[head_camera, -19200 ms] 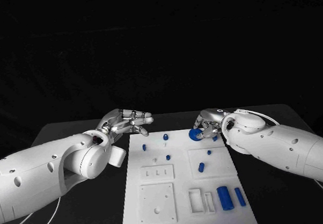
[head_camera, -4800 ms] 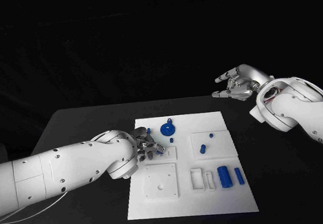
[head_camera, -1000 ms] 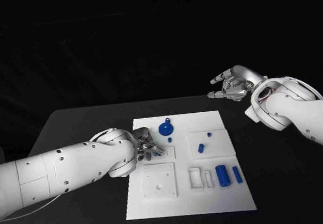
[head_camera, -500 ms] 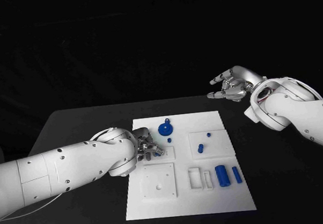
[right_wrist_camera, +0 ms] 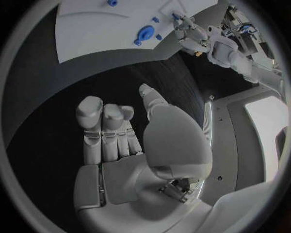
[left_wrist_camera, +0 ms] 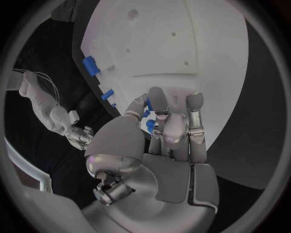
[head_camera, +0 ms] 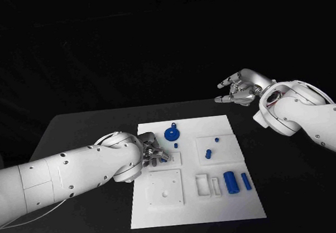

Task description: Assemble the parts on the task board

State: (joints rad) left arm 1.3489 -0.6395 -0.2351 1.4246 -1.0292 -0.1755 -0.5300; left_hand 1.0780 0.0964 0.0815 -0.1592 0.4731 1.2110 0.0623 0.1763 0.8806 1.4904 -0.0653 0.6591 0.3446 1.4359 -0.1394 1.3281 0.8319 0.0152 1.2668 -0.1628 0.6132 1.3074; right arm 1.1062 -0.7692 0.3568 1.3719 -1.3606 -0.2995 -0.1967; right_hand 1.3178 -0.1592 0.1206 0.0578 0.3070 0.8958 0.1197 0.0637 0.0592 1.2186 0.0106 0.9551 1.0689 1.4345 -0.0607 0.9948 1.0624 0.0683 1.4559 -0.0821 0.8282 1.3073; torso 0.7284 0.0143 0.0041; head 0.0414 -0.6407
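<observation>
Standing over: the task board (head_camera: 226,206), a long white plate on the black table (head_camera: 72,132), cut with square and slotted recesses.
Left hand: the left hand (head_camera: 154,153) is down on the board's left side, a little beyond the middle, fingers (left_wrist_camera: 159,104) curled together around a small blue part (left_wrist_camera: 150,126); pinching it, as far as I can tell.
Right hand: the right hand (head_camera: 240,88) is raised off the board's far right corner, well apart from it, fingers spread loosely, holding nothing.
Parts: a round blue disc (head_camera: 171,133) sits just beyond the left hand; two small blue pegs (head_camera: 208,153) lie between the hands; two blue cylinders (head_camera: 231,182) lie side by side nearer the robot.
</observation>
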